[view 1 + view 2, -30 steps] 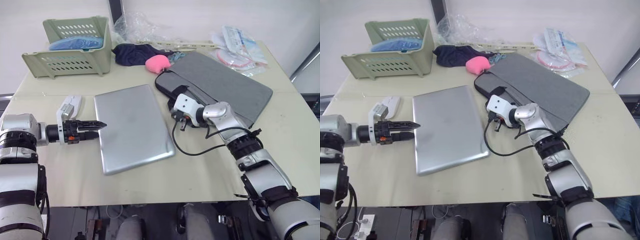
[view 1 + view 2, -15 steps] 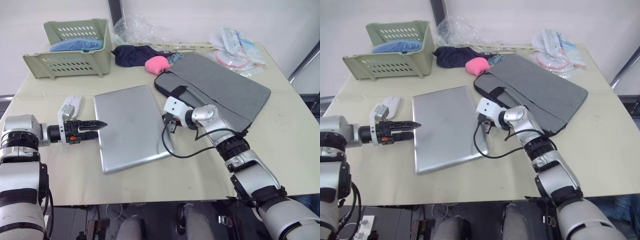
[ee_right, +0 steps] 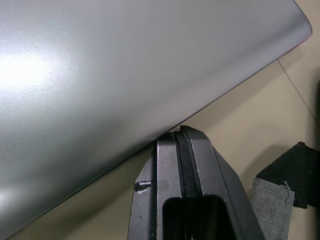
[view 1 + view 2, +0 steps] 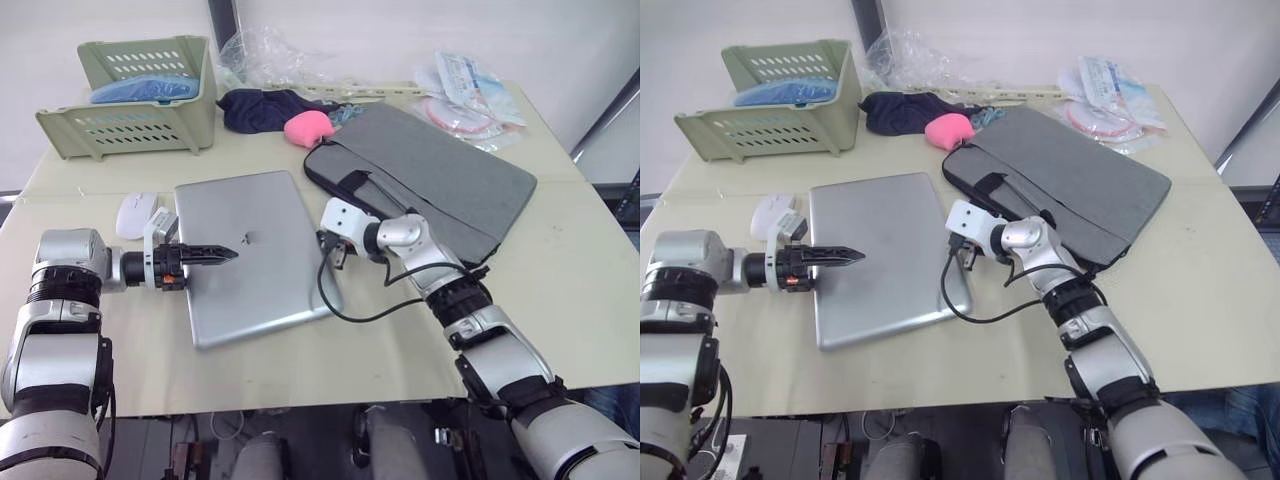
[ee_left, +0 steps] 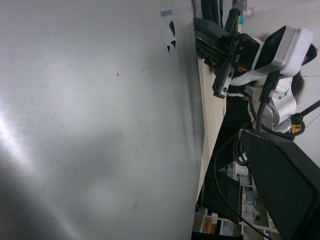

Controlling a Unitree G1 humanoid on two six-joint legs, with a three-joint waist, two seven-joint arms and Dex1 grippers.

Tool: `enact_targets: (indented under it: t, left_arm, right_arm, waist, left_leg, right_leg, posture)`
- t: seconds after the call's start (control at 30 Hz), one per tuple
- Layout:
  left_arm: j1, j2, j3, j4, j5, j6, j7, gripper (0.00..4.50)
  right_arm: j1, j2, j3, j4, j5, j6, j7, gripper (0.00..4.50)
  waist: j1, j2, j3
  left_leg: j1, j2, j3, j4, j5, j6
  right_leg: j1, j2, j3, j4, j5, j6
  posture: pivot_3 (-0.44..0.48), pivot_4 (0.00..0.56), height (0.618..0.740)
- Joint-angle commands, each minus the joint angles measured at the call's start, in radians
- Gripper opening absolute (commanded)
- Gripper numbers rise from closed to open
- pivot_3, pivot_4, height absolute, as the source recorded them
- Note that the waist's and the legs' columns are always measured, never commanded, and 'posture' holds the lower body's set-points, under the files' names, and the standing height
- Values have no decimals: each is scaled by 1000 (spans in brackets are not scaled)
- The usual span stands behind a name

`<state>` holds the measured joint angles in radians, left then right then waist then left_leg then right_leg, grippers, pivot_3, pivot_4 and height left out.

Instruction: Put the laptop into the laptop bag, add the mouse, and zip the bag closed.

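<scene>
This looks like a lab or test room set up as an office desk. A plain cream table (image 4: 560,250) fills the frame against a bare white wall. At upper left stands a green plastic basket (image 4: 130,95); at top centre lie crumpled plastic bags (image 4: 265,55), and at upper right sealed packets (image 4: 475,85), with a dark cloth (image 4: 255,105) between.

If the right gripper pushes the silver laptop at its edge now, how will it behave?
The laptop looks like a rigid slab, so it would probably move as one piece. Its left side lies between the left gripper's still open fingers, so it likely slides, perhaps pivoting. The shut right gripper meets only its thin edge and may slip.
</scene>
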<state>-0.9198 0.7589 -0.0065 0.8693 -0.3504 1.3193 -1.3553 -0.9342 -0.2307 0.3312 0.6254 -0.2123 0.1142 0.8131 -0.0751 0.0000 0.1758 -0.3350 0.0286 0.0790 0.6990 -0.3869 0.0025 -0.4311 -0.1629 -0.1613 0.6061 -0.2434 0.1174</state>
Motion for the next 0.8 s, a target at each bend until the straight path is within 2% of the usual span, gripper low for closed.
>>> enact_targets:
  t: [0.03, 0.23, 0.3, 0.47, 0.67, 0.77, 0.8]
  left_arm:
    - [-6, -6, 54, 4, -35, -9, 40, 3705]
    - [41, 19, 86, -53, -71, 35, 59, 1032]
    - [65, 28, 84, -91, -92, 58, 63, 367]
    - [95, 44, 114, -172, -146, 122, 100, 350]
    - [208, 105, 244, -387, -297, 292, 149, 350]
    - [292, 150, 299, -450, -386, 295, 196, 350]
    - [326, 165, 316, -479, -428, 295, 214, 350]
  right_arm:
    - [21, 7, 13, -48, 9, -4, 20, 0]
    - [50, 2, 11, -82, 11, 14, 24, 0]
    - [59, 0, 11, -91, 12, 18, 27, 0]
    - [87, -5, -15, -135, 33, 42, 15, 0]
    - [182, -56, -180, -407, 159, 157, -9, 0]
    - [226, -108, -273, -595, 248, 269, -1, 858]
    - [240, -140, -293, -662, 278, 317, 20, 1324]
  waist:
    - [-1, 0, 0]
    - [-5, -1, 0]
    - [-5, -1, 0]
    - [-7, -1, -1]
    - [-6, -1, 0]
    - [-5, -2, 1]
    - [-3, -2, 1]
  left_leg:
    - [0, 0, 0, 0, 0, 0]
    - [0, 0, 0, -1, 0, 0]
    - [0, 0, -1, -1, 0, 0]
    - [0, 0, -1, -1, 0, 0]
    - [-1, 0, -3, -2, 0, -1]
    - [-4, 0, -2, -2, 0, -1]
    - [-5, 0, -2, -2, 0, -1]
  right_leg:
    - [0, 0, 0, 0, 0, 0]
    - [-1, 0, 0, 0, 0, 0]
    - [0, 0, 0, 0, 0, 0]
    - [0, 0, 0, 0, 0, 0]
    - [-1, 0, 0, -1, 0, 0]
    - [-4, 0, 1, -1, 0, 0]
    - [-5, 0, 1, -1, 0, 0]
  posture:
    - [0, 150, 740]
    - [0, 150, 740]
    - [0, 150, 740]
    - [0, 150, 740]
    - [0, 150, 740]
    - [0, 150, 740]
    - [0, 150, 740]
